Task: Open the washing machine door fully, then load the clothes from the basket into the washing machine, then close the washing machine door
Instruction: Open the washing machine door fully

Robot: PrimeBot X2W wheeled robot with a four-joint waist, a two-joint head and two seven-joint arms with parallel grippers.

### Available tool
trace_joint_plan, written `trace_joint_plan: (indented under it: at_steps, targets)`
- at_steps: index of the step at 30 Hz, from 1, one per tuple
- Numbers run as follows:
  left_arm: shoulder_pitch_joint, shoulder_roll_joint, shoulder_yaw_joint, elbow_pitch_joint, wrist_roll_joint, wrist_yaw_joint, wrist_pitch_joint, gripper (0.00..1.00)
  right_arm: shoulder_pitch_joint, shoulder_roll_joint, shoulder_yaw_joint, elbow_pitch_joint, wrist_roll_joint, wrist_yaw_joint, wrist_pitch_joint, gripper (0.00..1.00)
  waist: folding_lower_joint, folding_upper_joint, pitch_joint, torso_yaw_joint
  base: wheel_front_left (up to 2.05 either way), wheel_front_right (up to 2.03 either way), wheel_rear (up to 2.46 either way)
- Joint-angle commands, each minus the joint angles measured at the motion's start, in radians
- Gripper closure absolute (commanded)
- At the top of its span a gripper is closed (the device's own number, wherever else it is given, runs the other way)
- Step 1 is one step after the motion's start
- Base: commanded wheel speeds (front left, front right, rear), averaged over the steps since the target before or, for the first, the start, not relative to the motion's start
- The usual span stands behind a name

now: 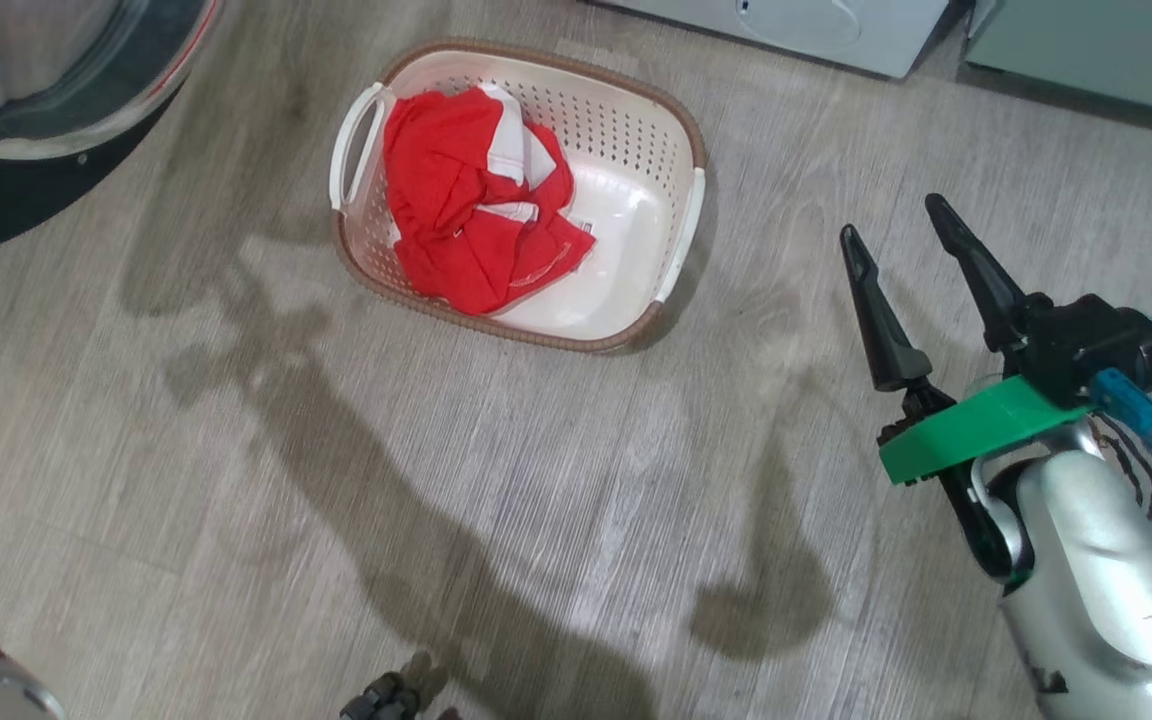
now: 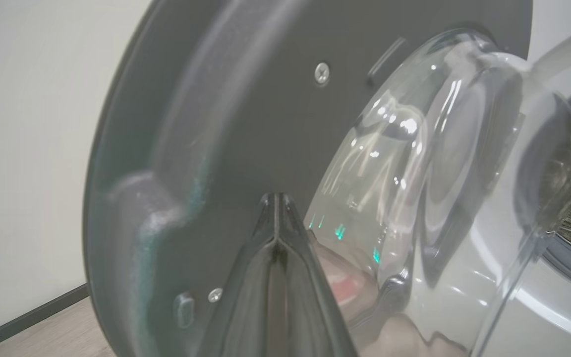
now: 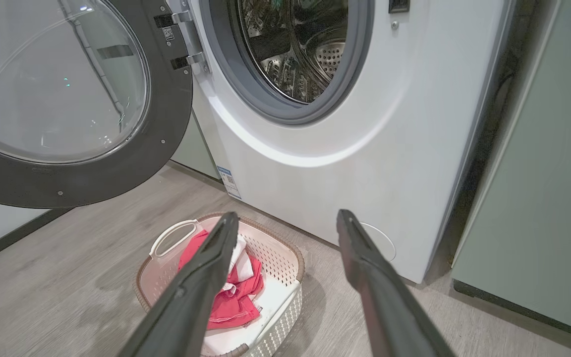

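Where the grey wood-grain floor lies bare, wide open room spreads before the robot. The big white front-loading washing machine stands at the floor's far edge with its grey-ringed mouth uncovered and a pale green cabinet close against one side. Its large round door, black-rimmed with a bulging clear glass centre, hangs wide open on its hinge, its lower edge above the floor. The small oval cream perforated basket sits on the floor just before the machine's base, apart from it. The bright red clothes fill its left half. The right tool hovers spread wide and empty, right of the basket. The left tool, fingers pressed together, points at the door's dark inner rim beside the glass; whether it touches cannot be told.
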Motion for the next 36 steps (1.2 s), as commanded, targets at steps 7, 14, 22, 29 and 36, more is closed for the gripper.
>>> trace_joint_plan:
  at_steps: [7,14,22,29,36]
  targets:
    - [0.082,0.029,-0.029,-0.085,0.022,-0.008,-0.005,1.0,0.013,0.041,0.025,-0.001,0.023,0.0,-0.015,0.0,-0.0001,0.0,-0.074,-0.009,0.0,0.0,0.0]
    - [0.186,-0.034,-0.117,-0.158,-0.016,-0.009,-0.005,1.0,0.032,0.059,0.011,0.028,0.054,0.0,-0.029,0.0,-0.0001,0.0,-0.167,-0.028,0.0,0.0,0.0]
    - [0.323,-0.083,-0.293,-0.24,-0.089,-0.01,-0.005,1.0,0.067,0.088,-0.024,0.025,0.066,0.0,-0.033,0.0,-0.0001,0.0,-0.284,-0.082,0.0,0.0,0.0]
    - [0.44,-0.103,-0.418,-0.298,-0.126,-0.01,-0.005,1.0,0.124,0.108,-0.076,-0.017,0.07,0.0,-0.033,0.0,-0.0001,0.0,-0.368,-0.149,0.0,0.0,0.0]
    - [0.535,-0.135,-0.463,-0.376,-0.144,-0.01,-0.005,1.0,0.178,0.119,-0.104,-0.047,0.073,0.0,-0.034,0.0,-0.0001,0.0,-0.418,-0.21,0.0,0.0,0.0]
